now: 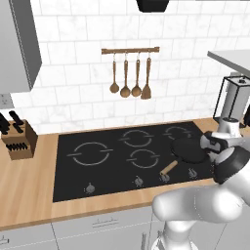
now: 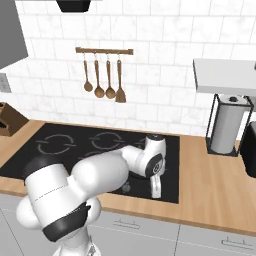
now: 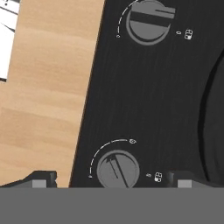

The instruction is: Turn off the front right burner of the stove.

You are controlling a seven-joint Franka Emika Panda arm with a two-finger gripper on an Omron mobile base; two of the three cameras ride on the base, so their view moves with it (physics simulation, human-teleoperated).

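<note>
We reach our white arm forward and to the right from the base, bending it at the elbow so the wrist turns down and the hand points almost straight downward. In the hand view our gripper has its jaws spread wide, one dark fingertip at each lower corner, with nothing held between them.
</note>
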